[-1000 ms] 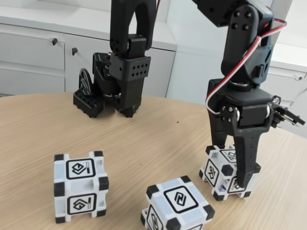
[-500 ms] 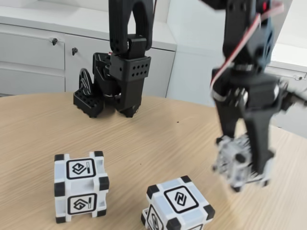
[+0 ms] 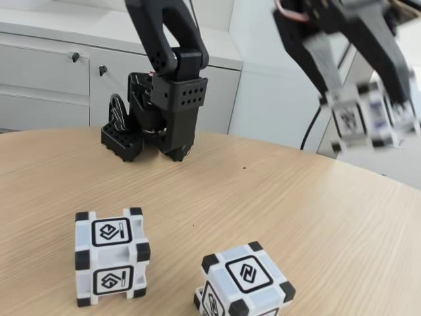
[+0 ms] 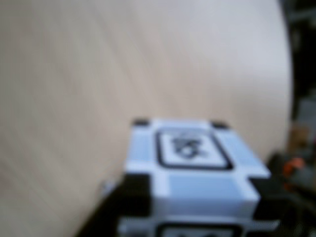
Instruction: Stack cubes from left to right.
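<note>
Fixed view gives you the wooden table [image 3: 263, 197] first, with white cabinets [image 3: 46, 72] behind it and a second black arm [image 3: 164, 85] parked at its far edge, well left of the tool [image 3: 368, 118]. Your tool is up at the top right, blurred, pinching one cube [image 3: 362, 122] clear above the table. Two more cubes sit low and left of it: the upright cube [image 3: 110, 257] at the far left, and the tilted cube [image 3: 243, 280] nearer, at the bottom edge. Each face carries a black-framed geometric symbol; you can read no lettering. In the wrist view the held cube [image 4: 190, 163] sits blurred over bare wood.
</note>
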Controlling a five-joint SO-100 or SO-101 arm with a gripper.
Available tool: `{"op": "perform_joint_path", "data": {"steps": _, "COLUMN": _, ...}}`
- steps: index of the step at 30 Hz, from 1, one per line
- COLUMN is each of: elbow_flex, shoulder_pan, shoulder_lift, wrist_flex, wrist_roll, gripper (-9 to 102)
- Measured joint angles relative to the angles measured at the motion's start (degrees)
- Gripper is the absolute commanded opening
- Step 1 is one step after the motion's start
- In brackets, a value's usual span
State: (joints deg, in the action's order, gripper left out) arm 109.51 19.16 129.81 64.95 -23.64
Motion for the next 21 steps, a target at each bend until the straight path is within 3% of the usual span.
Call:
{"op": "perform_joint_path", "data": {"steps": 7, "elbow_flex": 5.71, "shoulder_pan": -6.33, "shoulder_lift": 11.07, "wrist_flex": 3.16, "wrist_roll": 3.6, "gripper": 17}}
{"op": "perform_joint_path", "data": {"steps": 15, "elbow_flex": 7.56, "shoulder_pan": -19.6, "shoulder_lift": 12.13, "wrist_flex": 3.16, "wrist_roll": 9.84, "gripper": 17}}
{"op": "perform_joint_path", "data": {"steps": 21, "elbow_flex": 7.56, "shoulder_pan": -21.88, "shoulder_lift": 12.13, "wrist_flex": 3.16, "wrist_roll": 11.16, "gripper": 17}}
